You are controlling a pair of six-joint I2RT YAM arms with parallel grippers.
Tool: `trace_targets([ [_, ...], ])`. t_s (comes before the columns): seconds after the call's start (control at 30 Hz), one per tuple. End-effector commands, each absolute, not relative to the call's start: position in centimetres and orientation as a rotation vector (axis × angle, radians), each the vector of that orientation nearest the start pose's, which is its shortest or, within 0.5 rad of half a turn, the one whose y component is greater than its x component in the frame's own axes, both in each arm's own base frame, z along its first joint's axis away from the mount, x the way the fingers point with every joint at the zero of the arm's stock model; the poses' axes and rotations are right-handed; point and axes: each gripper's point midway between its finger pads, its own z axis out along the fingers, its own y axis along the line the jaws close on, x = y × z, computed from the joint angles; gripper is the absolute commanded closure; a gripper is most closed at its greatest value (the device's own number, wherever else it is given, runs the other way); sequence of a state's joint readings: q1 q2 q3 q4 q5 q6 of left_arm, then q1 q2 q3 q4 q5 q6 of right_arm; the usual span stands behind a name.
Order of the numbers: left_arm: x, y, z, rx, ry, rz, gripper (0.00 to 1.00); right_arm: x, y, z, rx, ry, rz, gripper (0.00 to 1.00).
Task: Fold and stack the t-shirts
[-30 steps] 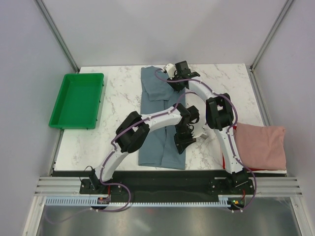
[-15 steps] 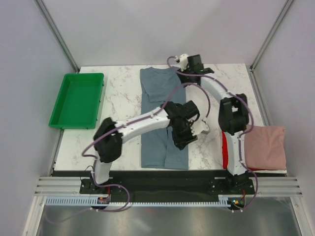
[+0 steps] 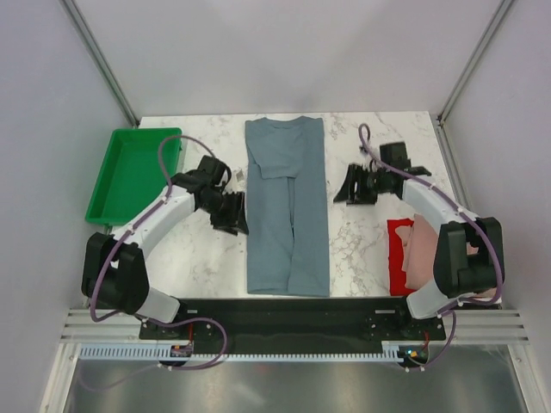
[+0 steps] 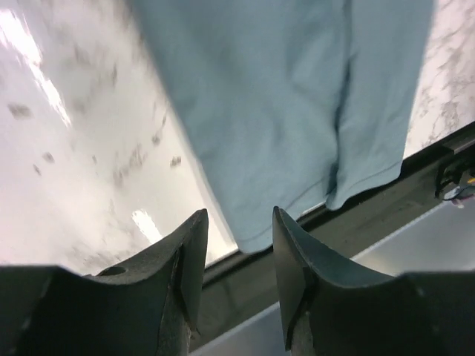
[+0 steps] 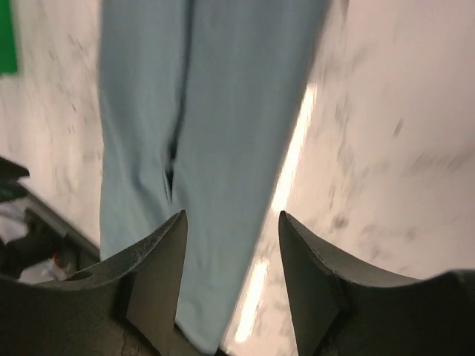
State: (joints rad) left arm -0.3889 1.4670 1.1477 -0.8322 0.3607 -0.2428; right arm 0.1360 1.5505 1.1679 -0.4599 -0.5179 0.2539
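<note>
The slate blue-grey t-shirt (image 3: 287, 206) lies flat down the middle of the table as a long narrow strip, sleeves folded in. My left gripper (image 3: 238, 224) hovers just left of it, open and empty. In the left wrist view the shirt's near hem (image 4: 297, 96) lies beyond the left gripper (image 4: 239, 222). My right gripper (image 3: 342, 194) hangs just right of the shirt, open and empty. The right wrist view is blurred and shows the cloth (image 5: 215, 111) under the right gripper (image 5: 231, 222). A dusty pink t-shirt (image 3: 422, 258) lies on a red t-shirt (image 3: 398, 258) at the near right, partly hidden by my right arm.
A green plastic tray (image 3: 133, 206) stands at the table's left edge, beside my left arm. White marble tabletop (image 3: 207, 258) shows on both sides of the blue-grey shirt. The table's near edge runs just below the shirt's hem.
Both grippers have let go of the blue-grey shirt and swung outward, the left one to its left side and the right one from the collar end to its right. The shirt now lies straight.
</note>
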Motion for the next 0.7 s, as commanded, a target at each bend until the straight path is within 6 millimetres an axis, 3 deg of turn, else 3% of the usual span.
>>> trace_targets([
  [0.0,23.3,-19.4,12.5,0.051,2.808,-0.862,0.53,27.1,16.8,10.3,0.127,2.715,1.168,0.4],
  [0.07,21.6,-19.1,10.1,-0.05,2.887,-0.876,0.52,24.4,17.6,9.5,0.191,2.784,1.246,0.4],
  [0.13,19.6,-18.6,7.9,-0.133,2.966,-0.868,0.42,21.9,17.7,8.6,0.173,2.846,1.252,0.4],
  [0.2,17.8,-18.3,6.1,-0.176,3.017,-0.886,0.38,19.0,18.4,8.0,0.142,2.928,1.269,0.39],
  [0.3,15.9,-18.5,4.9,-0.254,3.066,-0.95,0.39,16.2,19.4,7.3,0.084,3.02,1.242,0.38],
  [0.67,15.5,-18.9,2.2,-0.384,3.128,-0.96,0.44,12.3,17.9,2.2,0.194,3.288,0.931,0.38],
])
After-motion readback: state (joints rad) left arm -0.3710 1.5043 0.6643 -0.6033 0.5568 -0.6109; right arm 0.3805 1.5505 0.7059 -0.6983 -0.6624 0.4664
